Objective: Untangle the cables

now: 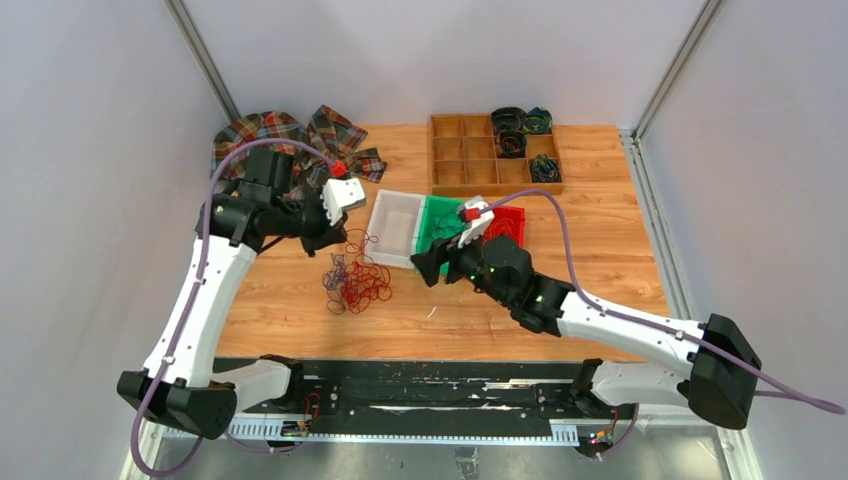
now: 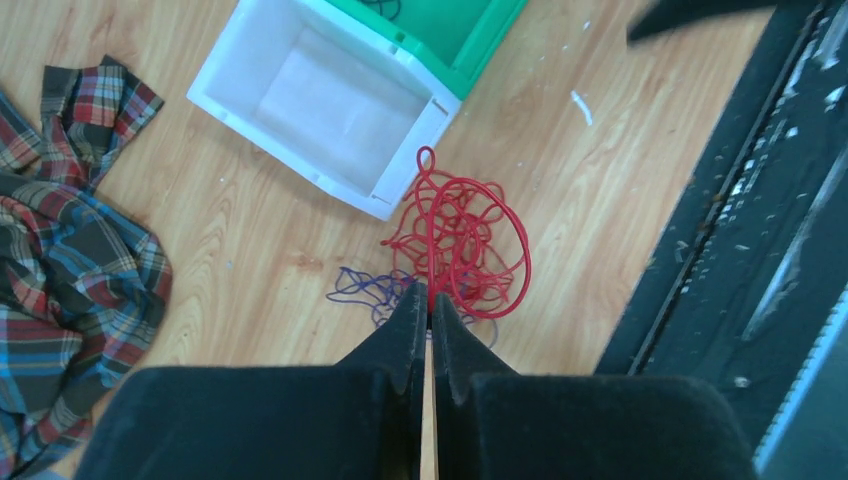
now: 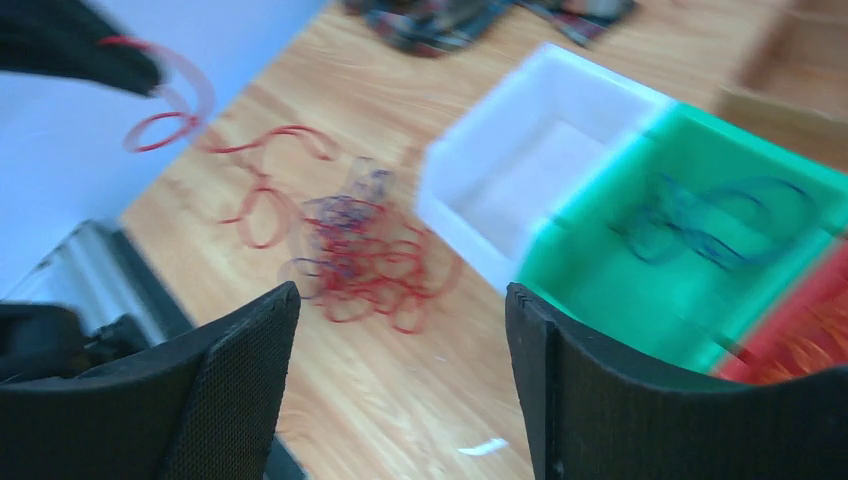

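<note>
The left gripper (image 2: 431,298) is pressing its two black fingers together, with only a sliver of gap, and is pinching a strand of the red cable (image 2: 470,240) at its tips. In the right wrist view, a red curl is hanging from those tips above the table. Just ahead of the fingertips and a little to their right, the rest of the red cable is lying in springy loops on the wooden table (image 2: 250,250). The purple cable (image 2: 365,290) is lying just to the left of the tips, mixed into the near edge of the red loops. Further ahead, an empty white bin (image 2: 330,110) is sitting, with a green bin (image 2: 450,30) touching its far right side. Off to the left of the fingers, a plaid cloth (image 2: 70,250) is lying crumpled. To their right, a black rail (image 2: 760,250) is running along the table edge.

The right gripper (image 3: 400,295) is holding its fingers wide apart and is gripping nothing. It is hovering above the table, with the red and purple tangle (image 3: 360,265) lying ahead and below, framed between the fingers. Ahead and to the right, the white bin is sitting; beyond it, the green bin is holding a dark teal cable (image 3: 700,220). Beside the right finger, a red bin (image 3: 800,330) is showing blurred orange strands (image 3: 810,350).

From overhead, a wooden divided tray (image 1: 470,187) is sitting well beyond both grippers, with dark coils (image 1: 510,120) in some far compartments.
</note>
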